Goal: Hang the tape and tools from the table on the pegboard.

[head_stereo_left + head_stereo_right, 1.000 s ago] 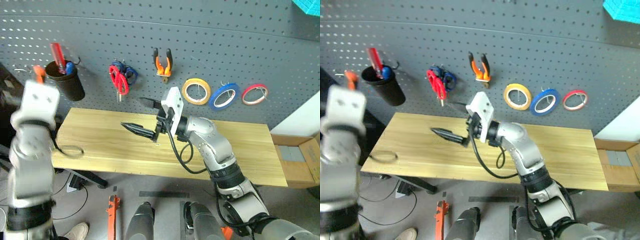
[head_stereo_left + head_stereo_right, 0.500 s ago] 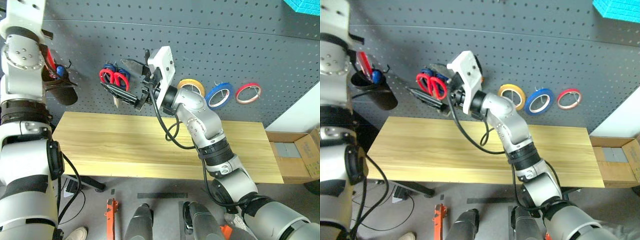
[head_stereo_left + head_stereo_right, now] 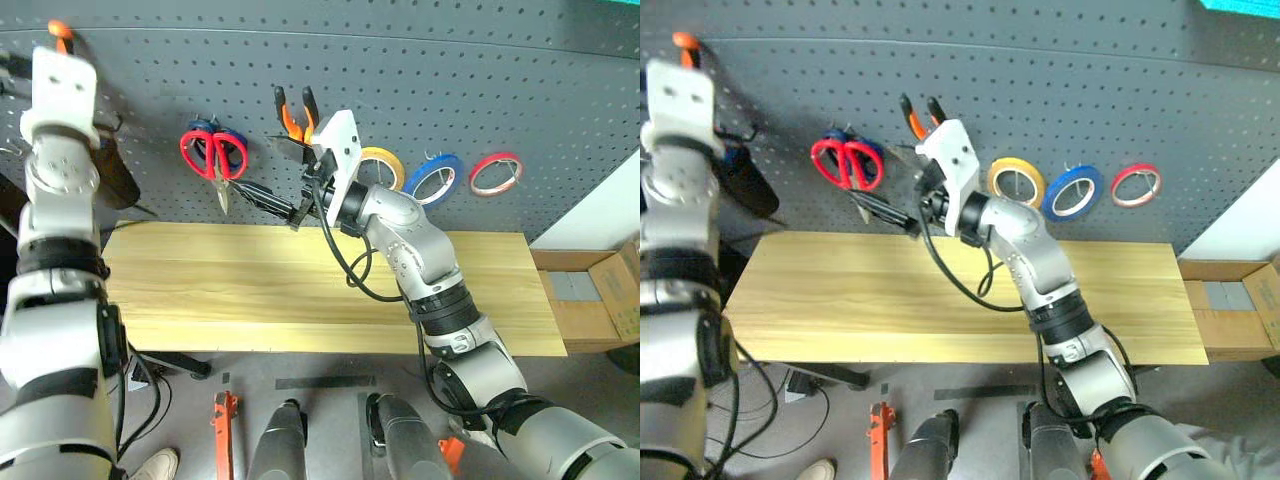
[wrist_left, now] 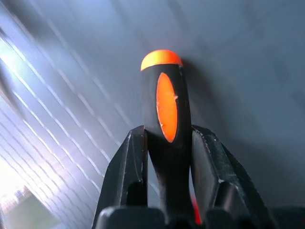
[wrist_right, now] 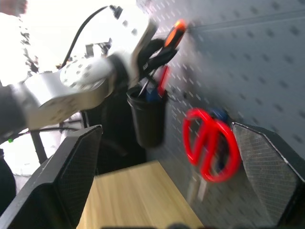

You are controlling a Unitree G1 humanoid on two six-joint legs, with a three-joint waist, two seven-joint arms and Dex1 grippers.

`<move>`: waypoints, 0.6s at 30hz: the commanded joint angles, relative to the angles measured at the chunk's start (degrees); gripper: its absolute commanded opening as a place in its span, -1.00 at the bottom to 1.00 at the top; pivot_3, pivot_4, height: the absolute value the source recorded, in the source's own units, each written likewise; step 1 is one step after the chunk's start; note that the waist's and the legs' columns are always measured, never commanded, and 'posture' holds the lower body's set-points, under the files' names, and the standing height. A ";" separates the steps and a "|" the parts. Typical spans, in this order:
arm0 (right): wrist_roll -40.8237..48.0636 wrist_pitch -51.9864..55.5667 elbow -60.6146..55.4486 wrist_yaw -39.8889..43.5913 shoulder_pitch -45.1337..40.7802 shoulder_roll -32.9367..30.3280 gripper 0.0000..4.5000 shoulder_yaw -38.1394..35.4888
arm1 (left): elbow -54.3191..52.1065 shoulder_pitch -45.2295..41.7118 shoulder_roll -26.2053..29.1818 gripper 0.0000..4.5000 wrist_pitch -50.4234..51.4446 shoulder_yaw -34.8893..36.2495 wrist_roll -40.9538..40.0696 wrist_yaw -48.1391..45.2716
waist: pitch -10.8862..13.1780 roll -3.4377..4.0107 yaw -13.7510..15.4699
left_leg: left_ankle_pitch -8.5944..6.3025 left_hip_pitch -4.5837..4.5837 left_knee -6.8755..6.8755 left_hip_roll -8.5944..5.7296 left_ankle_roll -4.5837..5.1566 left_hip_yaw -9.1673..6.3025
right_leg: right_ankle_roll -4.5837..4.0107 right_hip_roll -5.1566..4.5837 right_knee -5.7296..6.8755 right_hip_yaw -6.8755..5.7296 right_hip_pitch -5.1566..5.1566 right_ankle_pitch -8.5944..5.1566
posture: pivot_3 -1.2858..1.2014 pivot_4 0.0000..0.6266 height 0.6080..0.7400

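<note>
Both arms risen, left pincer [image 4: 167,143] gripping screwdriver [image 4: 164,102] nearer pegboard [image 3: 480,80]

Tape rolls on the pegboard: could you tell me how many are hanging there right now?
3. They hang in a row on the pegboard: the yellow roll nearest the right gripper, the blue tape in the middle, the red roll farthest right. None looks hidden.

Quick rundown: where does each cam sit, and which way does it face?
Head stereo pair: looks forward and down at the pegboard and table; both arms show.
Left wrist: looks along the left pincer, shut on the screwdriver, at the pegboard.
Right wrist: looks between the open right pincer fingers at the red-handled scissors and black cup.
Shared: right wrist and head views both show the left pincer and scissors.
</note>
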 commanded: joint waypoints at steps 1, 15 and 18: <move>0.47 0.60 -3.62 -0.12 -0.04 -0.07 1.00 -0.05 | -15.08 7.15 0.69 -0.61 6.44 4.70 -2.82 0.43 | 0.02 -0.01 -0.52 | -0.01 -0.03 -0.02 0.02 0.01 0.06 | -0.01 -0.02 0.02 0.05 -0.07 0.00 | 0.08 -0.02 1.00; 0.07 -0.71 -1.56 1.28 -0.01 0.03 1.00 0.73 | -37.89 20.04 -0.45 0.33 24.00 13.36 -6.10 1.26 | 0.02 -0.01 -0.17 | -0.01 -0.09 -0.13 0.06 0.02 0.12 | -0.05 -0.01 0.13 -0.03 -0.30 -0.02 | 0.12 -0.11 1.00; -0.13 -1.02 -1.21 1.36 -0.05 0.03 1.00 0.69 | -38.18 19.54 -0.79 0.80 24.38 13.47 -6.36 0.77 | 0.01 -0.01 0.46 | -0.01 -0.08 -0.08 0.04 0.02 0.12 | -0.05 -0.02 0.13 -0.02 -0.27 -0.02 | 0.12 -0.13 1.00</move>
